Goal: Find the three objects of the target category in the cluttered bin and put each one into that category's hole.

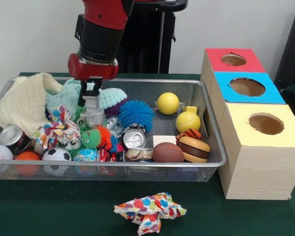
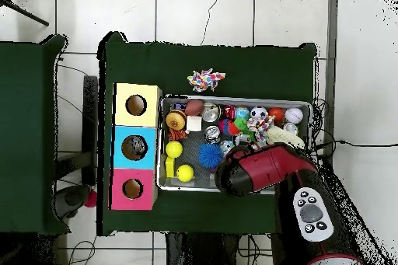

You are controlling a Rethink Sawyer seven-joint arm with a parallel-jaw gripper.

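Observation:
The wire mesh bin (image 1: 137, 164) is full of clutter; it also shows in the overhead view (image 2: 233, 99). My gripper (image 1: 92, 119) reaches down into its left-middle. It sits among a polka-dot cloth (image 1: 59, 128), a green spiky ball (image 1: 91, 138) and a mint cloth (image 1: 69, 96). It seems to hold a silver object. The round hole (image 1: 247, 87) in the blue-topped box is to the right of the bin, in the middle of three boxes; it also shows in the overhead view (image 2: 134, 148). In the overhead view my arm (image 2: 260, 170) covers the gripper.
Also in the bin: a blue spiky ball (image 1: 136, 113), a yellow ball (image 1: 168, 103), a tennis ball (image 1: 188, 121), a soda can (image 1: 134, 138), a brown football (image 1: 167, 152), a burger toy (image 1: 194, 149), a soccer ball (image 1: 56, 156) and a cream cloth (image 1: 24, 101). A second polka-dot cloth (image 1: 150, 210) lies on the table in front.

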